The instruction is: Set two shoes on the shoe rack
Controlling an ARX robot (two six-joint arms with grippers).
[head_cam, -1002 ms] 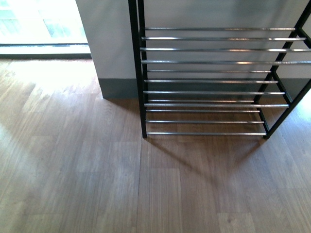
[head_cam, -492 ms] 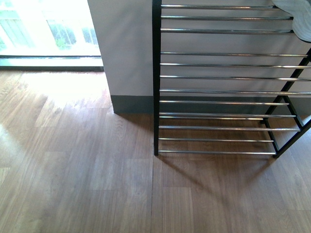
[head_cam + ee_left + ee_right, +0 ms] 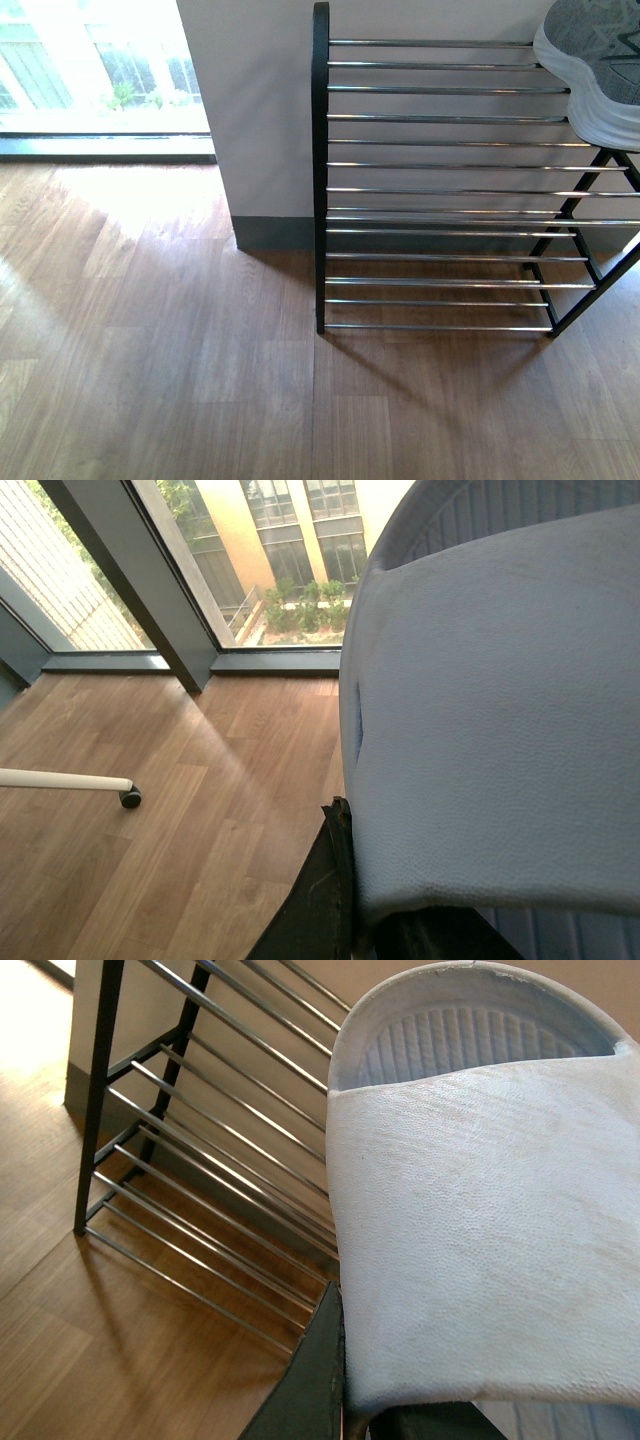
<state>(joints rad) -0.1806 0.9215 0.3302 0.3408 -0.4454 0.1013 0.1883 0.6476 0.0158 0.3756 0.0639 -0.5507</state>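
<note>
While neither arm shows in the front view, each wrist view is about half filled by a slide. My left hand (image 3: 375,930) is closed on the left slide (image 3: 500,730): one dark finger (image 3: 322,900) lies along the edge of the pale blue strap, and the ribbed footbed rises behind the strap. My right hand (image 3: 360,1410) grips the right slide (image 3: 480,1240) the same way, with a dark finger (image 3: 312,1390) against the strap's edge and the grooved footbed and rim showing past it. Both slides hang above the floor (image 3: 150,350), which is brown wood planking.

Beyond the left slide a white leg (image 3: 65,779) ends in a small caster (image 3: 130,799) that rests on the planks. Beyond the right slide is the rack (image 3: 320,170), with its black post and sloping chrome rods.

From the front view the rack stands on the floor against a pale wall (image 3: 260,110) with a grey skirting, and its tiers of rods run to the right from the left post. A grey sneaker (image 3: 595,70) with a white sole sits on the top tier at the rack's right end, cut off by the picture's edge; I cannot tell which way it points. Farthest off, left of the wall, a bright window (image 3: 90,60) reaches the floor, with greenery outside.
</note>
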